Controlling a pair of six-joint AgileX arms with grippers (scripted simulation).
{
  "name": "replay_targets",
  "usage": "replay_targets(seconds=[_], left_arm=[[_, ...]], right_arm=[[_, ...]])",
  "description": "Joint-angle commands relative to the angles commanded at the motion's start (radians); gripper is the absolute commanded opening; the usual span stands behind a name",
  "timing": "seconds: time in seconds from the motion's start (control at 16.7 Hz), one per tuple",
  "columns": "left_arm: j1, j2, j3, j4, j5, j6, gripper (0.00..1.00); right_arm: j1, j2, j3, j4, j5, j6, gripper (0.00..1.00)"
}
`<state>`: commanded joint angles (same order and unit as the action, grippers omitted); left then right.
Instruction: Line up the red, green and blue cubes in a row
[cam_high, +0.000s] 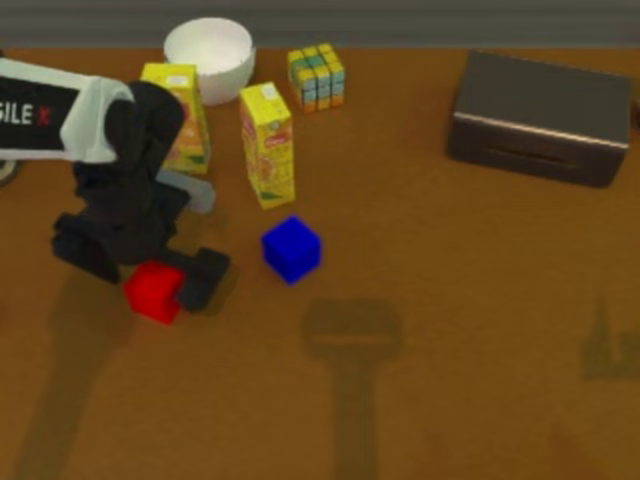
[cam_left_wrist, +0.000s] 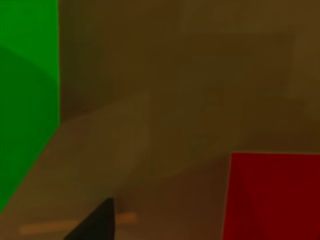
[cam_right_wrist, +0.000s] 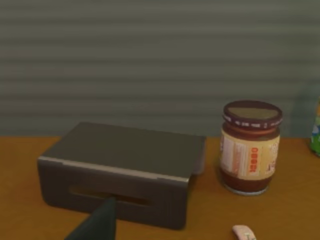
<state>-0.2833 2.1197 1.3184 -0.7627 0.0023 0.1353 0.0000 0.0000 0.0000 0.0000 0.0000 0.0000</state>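
- Top view: left gripper (cam_high: 150, 280) straddles the red cube (cam_high: 154, 292); whether it grips, I cannot tell.
- Blue cube (cam_high: 291, 249) sits right of red, open table (cam_high: 450, 330) beyond.
- Green cube (cam_left_wrist: 25, 100) shows near red in the left wrist view.

Green cube (cam_left_wrist: 25, 100) cut off; hidden under left arm.

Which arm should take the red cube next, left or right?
Left. Its claw is already down over the red cube at the table's left, with the green cube close by in its wrist view. The right arm is out of the top view, facing the grey box.
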Motion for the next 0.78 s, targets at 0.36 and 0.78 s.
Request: replay_targets(seconds=[0.36, 0.78], left_arm=[[0.0, 0.019, -0.019, 0.031, 0.0, 0.0, 0.92], [0.0, 0.019, -0.019, 0.031, 0.0, 0.0, 0.4]], right_arm=[[0.0, 0.0, 0.0, 0.0, 0.0, 0.0, 1.0], [0.0, 0.0, 0.0, 0.0, 0.0, 0.0, 1.0]])
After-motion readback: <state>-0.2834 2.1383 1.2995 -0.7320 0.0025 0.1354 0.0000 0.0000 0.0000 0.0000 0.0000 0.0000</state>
